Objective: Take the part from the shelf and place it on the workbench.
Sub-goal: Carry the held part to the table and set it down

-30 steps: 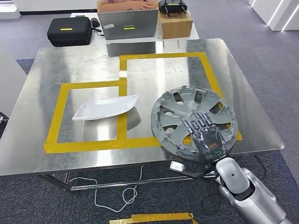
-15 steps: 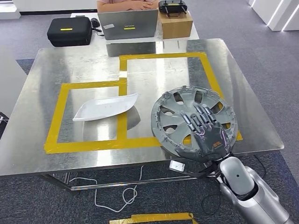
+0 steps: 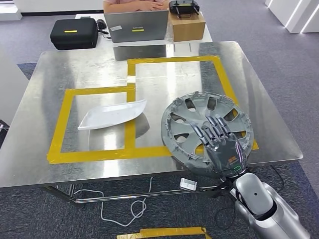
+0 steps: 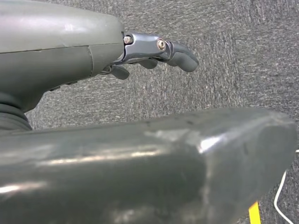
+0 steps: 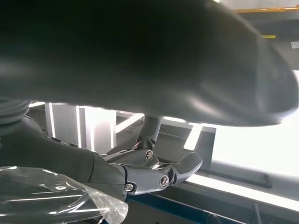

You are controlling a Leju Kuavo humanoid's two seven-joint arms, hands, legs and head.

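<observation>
A grey wheel cover [image 3: 188, 119] lies flat on the steel workbench [image 3: 56, 64], at its near right, overlapping the yellow tape of the right frame. My right hand [image 3: 222, 147] lies above the cover's near rim with its fingers stretched out and apart, and I see nothing held in it. The right wrist view shows that hand [image 5: 151, 172] with extended fingers and clear plastic film beside it. My left hand [image 4: 155, 49] hangs over grey carpet with nothing in it. A white curved part [image 3: 112, 114] rests inside the left tape frame.
A laptop [image 3: 136, 26], a black case [image 3: 74, 33] and a cardboard box [image 3: 187, 26] stand beyond the workbench's far edge, where a person's folded arms [image 3: 135, 5] show. White cables [image 3: 124, 206] lie on the floor under the bench, and a small device hangs by my right wrist.
My right hand has stayed in about the same place, over the wheel cover's near half. The wheel cover and the white part have stayed still.
</observation>
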